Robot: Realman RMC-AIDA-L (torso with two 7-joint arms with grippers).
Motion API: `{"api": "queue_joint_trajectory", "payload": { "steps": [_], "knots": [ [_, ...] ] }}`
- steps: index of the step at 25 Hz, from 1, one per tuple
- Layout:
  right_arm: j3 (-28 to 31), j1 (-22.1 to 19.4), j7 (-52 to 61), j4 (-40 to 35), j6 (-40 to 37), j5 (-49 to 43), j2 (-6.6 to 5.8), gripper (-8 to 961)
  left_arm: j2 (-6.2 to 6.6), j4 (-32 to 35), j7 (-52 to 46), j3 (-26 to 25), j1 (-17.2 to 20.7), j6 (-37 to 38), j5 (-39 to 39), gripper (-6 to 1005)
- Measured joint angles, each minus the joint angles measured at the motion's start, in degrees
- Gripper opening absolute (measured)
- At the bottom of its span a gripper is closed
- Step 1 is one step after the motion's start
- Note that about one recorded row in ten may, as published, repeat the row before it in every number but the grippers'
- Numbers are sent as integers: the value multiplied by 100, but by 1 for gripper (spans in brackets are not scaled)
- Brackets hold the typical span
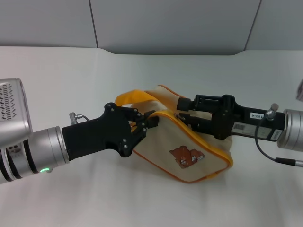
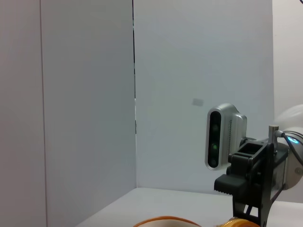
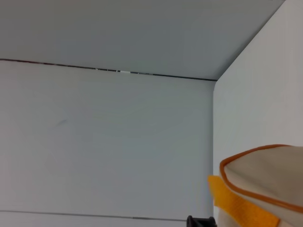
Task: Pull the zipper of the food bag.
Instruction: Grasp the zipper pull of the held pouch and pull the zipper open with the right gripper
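Observation:
The beige food bag (image 1: 189, 156) with orange piping and a brown bear picture lies tilted mid-table. Its yellow strap handle (image 1: 135, 98) arches over the left end. The yellow zipper (image 1: 208, 144) band curves along the top edge; its pull tab is visible between my right gripper's fingers. My left gripper (image 1: 150, 121) comes in from the left and is shut on the bag's left corner, where the zip band starts. From the right, my right gripper (image 1: 185, 112) is part open at the zip band at the bag's top. The right wrist view shows a bag (image 3: 270, 175) corner, the left wrist view the right gripper (image 2: 251, 189).
The bag rests on a white table (image 1: 71, 198) with bare surface on all sides. Grey panel walls (image 1: 165, 23) stand close behind the table's far edge. A cable (image 1: 279, 158) hangs at the right wrist.

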Motion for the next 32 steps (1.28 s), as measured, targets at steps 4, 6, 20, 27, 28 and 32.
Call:
{"api": "queue_joint_trajectory", "payload": {
  "steps": [4,6,20,27,28,32],
  "knots": [
    [18,7,43,0,-58,0,0,502,0,-3,0,1,0,-1,0,52],
    [22,5,44,-2,-75,0,0,493,0,-22,3,1,0,1,0,52],
    [-16,-2,-82,-67,2,-31,58,164,0,-88,59,-4,0,-15,0,53],
    [-4,-126,-381,-169,-22,-7,79,49,-1,-92,61,-52,4,-42,0,53],
    [-4,-126,-381,-169,-22,-7,79,42,-1,-92,57,-72,6,-58,0,53],
    [5,-521,-426,-484,-37,-36,118,15,0,-93,13,-203,23,-209,0,53]
  ]
}}
